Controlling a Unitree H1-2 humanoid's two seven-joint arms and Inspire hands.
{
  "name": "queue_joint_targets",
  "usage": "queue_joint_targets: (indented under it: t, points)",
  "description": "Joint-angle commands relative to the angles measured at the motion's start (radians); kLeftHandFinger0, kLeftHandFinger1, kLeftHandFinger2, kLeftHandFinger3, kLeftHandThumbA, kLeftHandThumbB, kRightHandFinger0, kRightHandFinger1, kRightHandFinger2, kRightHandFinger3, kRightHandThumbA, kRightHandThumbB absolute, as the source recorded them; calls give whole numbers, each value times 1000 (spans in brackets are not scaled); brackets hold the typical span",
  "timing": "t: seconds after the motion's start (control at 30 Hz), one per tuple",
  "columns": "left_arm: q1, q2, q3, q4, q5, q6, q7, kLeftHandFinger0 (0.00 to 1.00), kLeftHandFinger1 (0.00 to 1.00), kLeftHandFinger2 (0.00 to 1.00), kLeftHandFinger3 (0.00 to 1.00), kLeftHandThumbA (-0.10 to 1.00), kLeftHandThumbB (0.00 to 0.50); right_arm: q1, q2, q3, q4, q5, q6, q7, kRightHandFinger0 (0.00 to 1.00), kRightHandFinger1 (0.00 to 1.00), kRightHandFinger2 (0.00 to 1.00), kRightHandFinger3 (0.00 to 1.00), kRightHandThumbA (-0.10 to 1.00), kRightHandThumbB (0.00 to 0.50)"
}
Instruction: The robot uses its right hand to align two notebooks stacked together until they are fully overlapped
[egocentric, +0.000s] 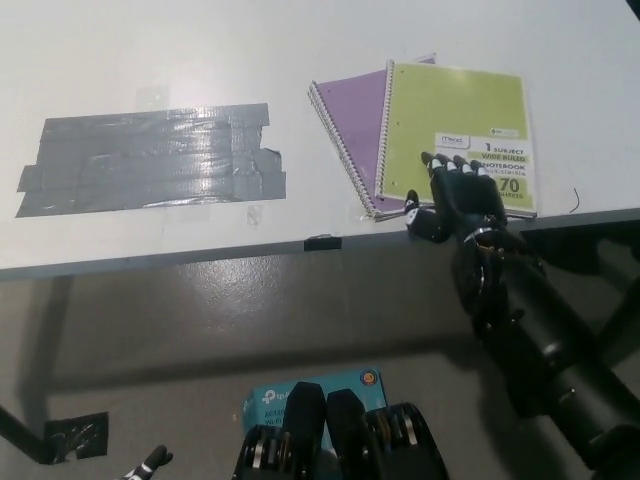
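White table (150, 60) holds green notebook (455, 110) under the flat, spread right robot hand (462, 195).

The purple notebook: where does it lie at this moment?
In the head view, the purple notebook lies right of centre on the table, partly under the green notebook.

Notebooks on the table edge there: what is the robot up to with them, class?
The robot's black right hand rests flat on the near end of the green notebook, which lies on top of a purple notebook on the white table. The two are not aligned: the purple one sticks out to the left at an angle. The black left hand hangs low, barely in view.
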Motion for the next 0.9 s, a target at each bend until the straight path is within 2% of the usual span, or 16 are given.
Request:
queue_joint_targets:
  t: [0.0,0.03,0.07,0.1,0.2,0.23,0.3,0.33,0.47,0.53,0.63,0.7,0.87]
  points:
    - [-4,37,9,-16,5,-43,-34,811,786,810,1000,1000,500,44,-78,159,9,-5,-55,348,1000,1000,1000,1000,1000,500]
    - [-4,37,8,-17,6,-41,-33,837,803,814,1000,1000,500,44,-81,167,8,-1,-64,347,1000,1000,1000,1000,1000,500]
    - [-3,33,10,-17,6,-43,-30,746,737,790,1000,1000,500,46,-87,179,5,-1,-78,343,1000,1000,1000,1000,1000,500]
    - [-3,33,8,-18,6,-45,-32,710,708,794,1000,1000,500,46,-95,200,8,-10,-100,339,1000,1000,1000,1000,1000,500]
    - [-3,33,6,-18,8,-45,-32,685,709,793,1000,1000,500,48,-104,219,11,-6,-132,323,1000,1000,1000,1000,1000,500]
    - [-2,32,7,-17,6,-49,-32,662,679,792,1000,1000,500,55,-116,231,5,-6,-161,313,1000,1000,1000,1000,1000,500]
    - [-2,35,6,-17,5,-46,-36,701,698,786,1000,1000,500,61,-135,240,6,7,-203,297,1000,1000,1000,1000,1000,500]
    - [-5,38,6,-17,4,-50,-40,774,733,799,1000,1000,500,57,-142,245,13,12,-217,292,1000,1000,1000,1000,1000,500]
    - [-6,38,5,-16,10,-49,-38,809,740,798,1000,1000,500,58,-166,257,34,18,-245,276,1000,1000,1000,1000,1000,500]
    - [-6,39,9,-16,6,-47,-40,763,716,780,1000,1000,500,57,-175,265,39,17,-254,277,1000,1000,1000,1000,1000,500]
    - [0,41,9,-11,8,-58,-42,808,734,768,1000,1000,500,62,-186,273,40,13,-270,268,1000,1000,1000,1000,1000,500]
    - [5,35,9,-10,10,-64,-39,768,719,757,1000,1000,500,67,-194,276,37,13,-280,270,1000,1000,1000,1000,1000,500]
    - [8,31,14,-12,3,-60,-45,761,701,776,1000,1000,500,68,-186,276,49,7,-295,247,1000,1000,1000,1000,1000,500]
